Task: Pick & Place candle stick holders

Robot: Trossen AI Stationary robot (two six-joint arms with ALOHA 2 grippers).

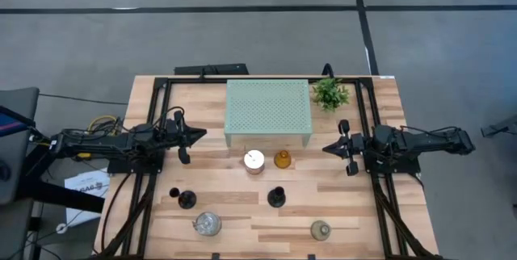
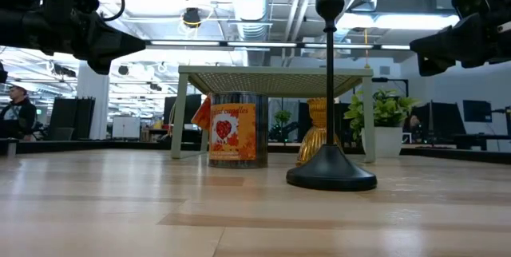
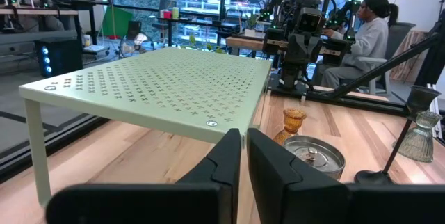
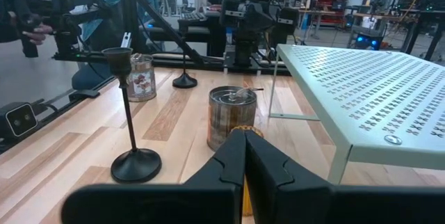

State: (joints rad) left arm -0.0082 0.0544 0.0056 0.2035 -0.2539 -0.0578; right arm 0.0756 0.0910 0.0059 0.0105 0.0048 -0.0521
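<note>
Both grippers, left [image 1: 196, 135] and right [image 1: 329, 146], hover empty beside the stand [image 1: 267, 113]: right pinched closed, left nearly so. We judge nothing started; holders wait in front, silvery cup [image 1: 254, 161] nearest. Next we must open and descend.

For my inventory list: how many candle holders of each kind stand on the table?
Black stemmed holders: 2
Silvery cups: 2
Amber glass holder: 1
Clear glass holder: 1
Total: 6

- Both arms are dark, almost black.
- The left arm [image 1: 97, 141] has yellow cables by its base, at middle left.
- The right arm [image 1: 420, 143] looks chunky.
</note>
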